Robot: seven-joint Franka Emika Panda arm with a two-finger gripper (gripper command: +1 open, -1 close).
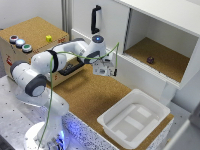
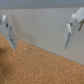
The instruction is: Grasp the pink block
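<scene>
No pink block shows in either view; it is hidden or out of frame. My gripper hangs over the cork mat, close to the white cabinet's front wall. In the wrist view the gripper is open and empty, its two fingers spread wide over cork, facing the white wall. A yellow cube sits on the cardboard box at the exterior view's left. A dark maroon cube sits inside the open cabinet compartment.
Three round buttons sit on the box top. A white plastic bin stands on the mat at the exterior view's lower right. The white cabinet has a black handle. A green cable runs along the arm.
</scene>
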